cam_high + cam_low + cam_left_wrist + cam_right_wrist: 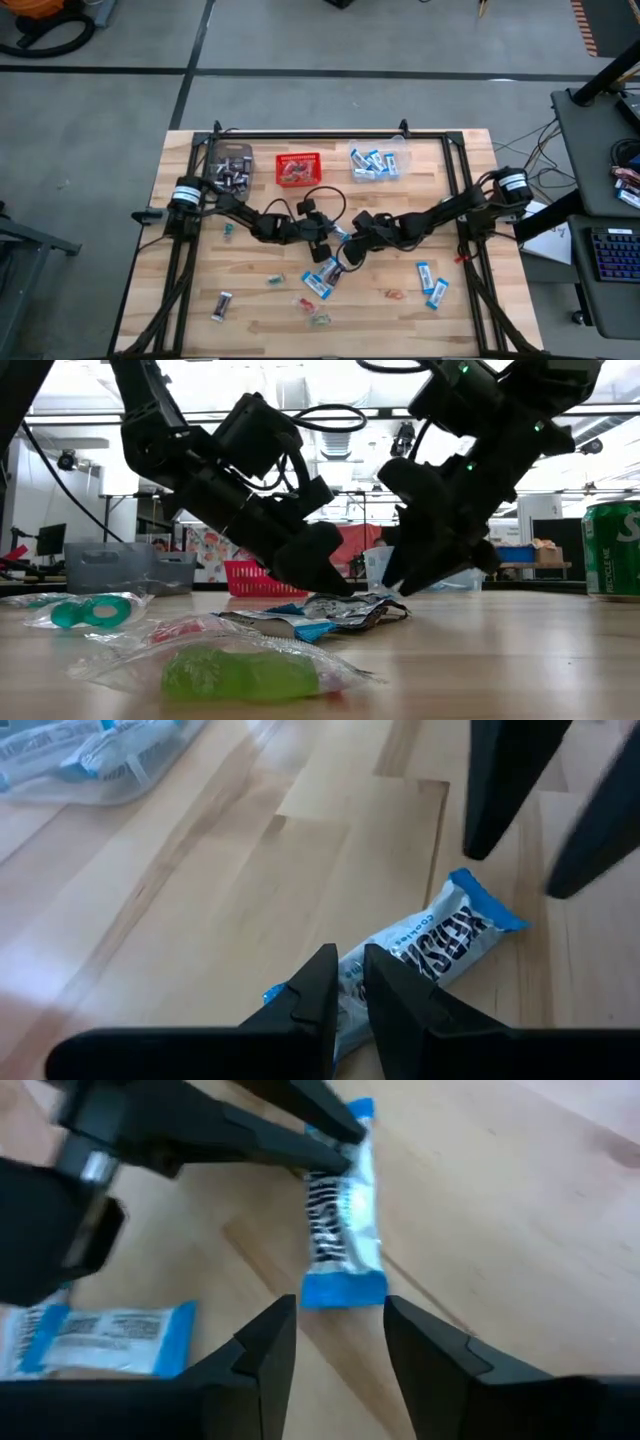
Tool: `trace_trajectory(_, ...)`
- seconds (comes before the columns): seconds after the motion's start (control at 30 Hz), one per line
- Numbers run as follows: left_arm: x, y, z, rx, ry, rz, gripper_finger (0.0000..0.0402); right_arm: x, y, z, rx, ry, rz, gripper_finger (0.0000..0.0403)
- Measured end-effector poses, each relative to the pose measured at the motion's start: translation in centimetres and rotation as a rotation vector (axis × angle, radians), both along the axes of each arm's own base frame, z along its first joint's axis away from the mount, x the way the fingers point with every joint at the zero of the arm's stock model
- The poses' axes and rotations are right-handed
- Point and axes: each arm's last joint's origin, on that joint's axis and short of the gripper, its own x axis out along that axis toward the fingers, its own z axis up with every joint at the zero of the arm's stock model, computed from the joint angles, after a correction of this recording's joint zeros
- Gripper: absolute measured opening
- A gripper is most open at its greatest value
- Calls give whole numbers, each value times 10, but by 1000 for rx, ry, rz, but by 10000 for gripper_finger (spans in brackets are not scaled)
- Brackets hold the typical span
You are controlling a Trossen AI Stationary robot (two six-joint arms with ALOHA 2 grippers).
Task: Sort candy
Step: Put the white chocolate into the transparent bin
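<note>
1. Sorting looks partly done: the far bins (378,163) and red basket (298,168) hold candy, while many pieces (431,283) lie loose on the near table (470,330).
2. The left gripper (345,982), nearly closed, pinches one end of a blue-and-white packet (333,270) at mid-table.
3. The right gripper (340,1325) is partly open at its other end.
4. The packet's long axis runs between the grippers.

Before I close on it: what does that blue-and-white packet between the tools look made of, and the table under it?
The packet looks like thin glossy plastic film: it shines, wrinkles, and has crimped blue ends. The table looks like pale wood planks, grain and seams visible, with a smooth, slightly shiny finish.
</note>
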Motion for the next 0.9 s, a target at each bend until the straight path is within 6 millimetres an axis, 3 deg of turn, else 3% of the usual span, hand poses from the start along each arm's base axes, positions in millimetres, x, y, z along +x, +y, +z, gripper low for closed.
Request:
trace_trajectory(0.13, -1, -2, 5, -14, -18, -17, 37, 2, -1, -5, -2, -4, -9, 146)
trace_trajectory(0.43, -19, -1, 48, 23, 41, -73, 37, -2, -2, -3, -7, 30, -13, 146)
trace_trajectory(0.53, -27, 0, 53, 50, 61, -90, 37, -2, -1, -3, 15, 23, -8, 146)
trace_trajectory(0.73, -41, 2, 42, 66, 74, -136, 37, 0, 1, -2, 57, -5, -8, 146)
trace_trajectory(0.9, -37, 6, 28, 42, -35, -132, 37, 4, 1, 2, 63, -59, -8, 147)
